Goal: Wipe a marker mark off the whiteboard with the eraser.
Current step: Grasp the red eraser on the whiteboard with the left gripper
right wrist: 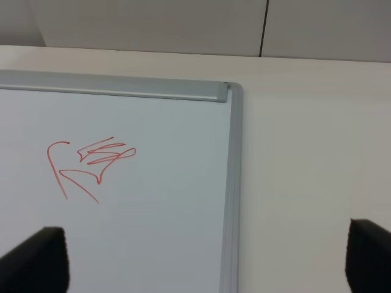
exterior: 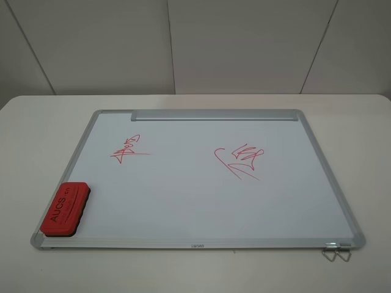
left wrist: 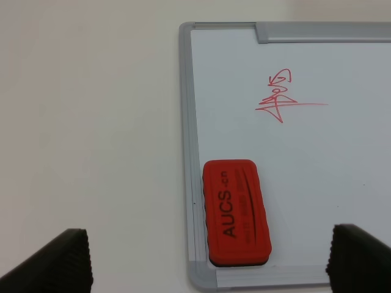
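Observation:
The whiteboard (exterior: 183,201) lies flat on the table, silver tray strip along its far edge. The marker mark (exterior: 127,150), a narrow red zigzag crossed by a thin stroke, is on its left half and shows as the same mark (left wrist: 280,99) in the left wrist view. The red eraser (exterior: 66,208) with "AUCS" lettering rests on the board's near left corner. My left gripper (left wrist: 211,261) hangs open short of the board, facing the eraser (left wrist: 235,212), not touching it. My right gripper (right wrist: 204,256) is open short of the board, facing its right edge (right wrist: 231,201). Neither arm shows in the exterior view.
A larger red scribble (exterior: 239,160) with a hook sits on the board's right half, seen as the wide scribble (right wrist: 90,163) in the right wrist view. Wire clips (exterior: 336,251) hang at the near right corner. The white table (exterior: 36,122) surrounds the board; a panelled wall stands behind.

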Robot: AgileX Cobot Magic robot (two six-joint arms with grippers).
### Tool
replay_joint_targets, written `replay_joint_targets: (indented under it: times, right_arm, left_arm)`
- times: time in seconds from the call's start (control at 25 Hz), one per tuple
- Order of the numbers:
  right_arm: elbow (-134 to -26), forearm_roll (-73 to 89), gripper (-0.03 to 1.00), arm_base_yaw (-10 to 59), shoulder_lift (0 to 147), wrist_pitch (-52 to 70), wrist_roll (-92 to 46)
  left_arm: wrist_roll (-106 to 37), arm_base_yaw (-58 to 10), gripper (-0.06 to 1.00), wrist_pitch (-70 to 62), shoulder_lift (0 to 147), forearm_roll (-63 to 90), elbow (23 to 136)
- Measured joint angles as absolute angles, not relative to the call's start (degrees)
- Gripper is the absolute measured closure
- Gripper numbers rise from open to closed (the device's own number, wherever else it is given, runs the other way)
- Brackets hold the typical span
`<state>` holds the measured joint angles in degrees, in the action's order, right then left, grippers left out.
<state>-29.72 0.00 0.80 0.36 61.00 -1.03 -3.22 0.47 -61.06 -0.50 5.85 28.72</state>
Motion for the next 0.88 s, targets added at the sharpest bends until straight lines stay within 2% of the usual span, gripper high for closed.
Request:
replay_joint_targets:
  times: [0.88]
  right_arm:
    - [-29.7, 0.0, 0.14, 0.8, 0.4, 61.0, -1.0]
  left_arm:
    - [-3.2, 0.5, 0.17, -61.1, -0.5, 5.9, 28.7]
